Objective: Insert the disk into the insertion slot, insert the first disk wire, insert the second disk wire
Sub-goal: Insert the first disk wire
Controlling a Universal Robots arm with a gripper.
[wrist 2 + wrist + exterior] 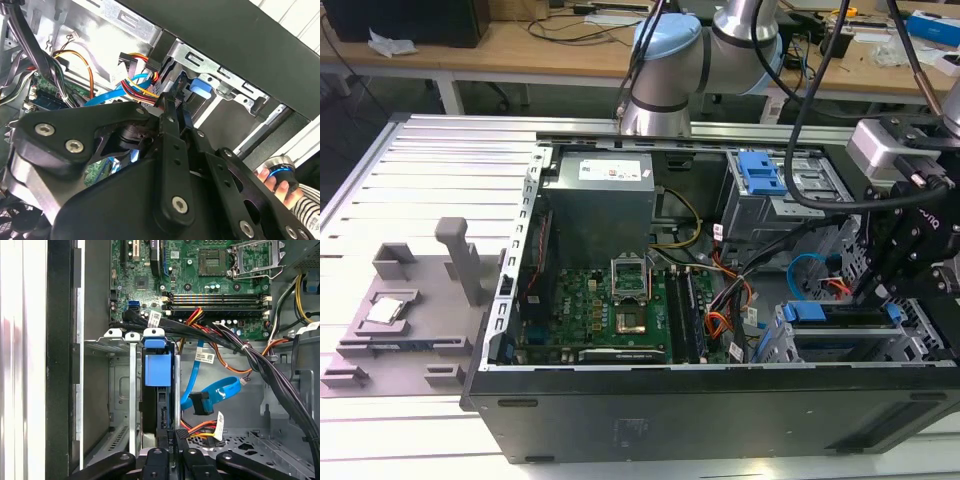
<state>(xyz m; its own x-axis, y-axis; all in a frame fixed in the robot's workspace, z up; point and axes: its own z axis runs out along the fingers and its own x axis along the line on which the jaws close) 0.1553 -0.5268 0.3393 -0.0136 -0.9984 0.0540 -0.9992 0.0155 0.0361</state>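
Blue-framed disk (157,371) is sitting in the slot (118,390), gripper (170,434) is pinching w/ nearly closed jaws the black plug of 1st wire (202,428) at disk's end, and 2nd wire (218,389) is hanging loose nearby.

Open computer case (720,410) on slatted table (440,160), tool (863,293) at blue-framed disk (840,318), light blue cable (798,263) looped beside

Our count, approx. the drive-bay area:
We see 1 disk (158,370), 1 light blue cable (222,387), 1 red-orange wire bundle (205,428), 1 person's hand (278,186).
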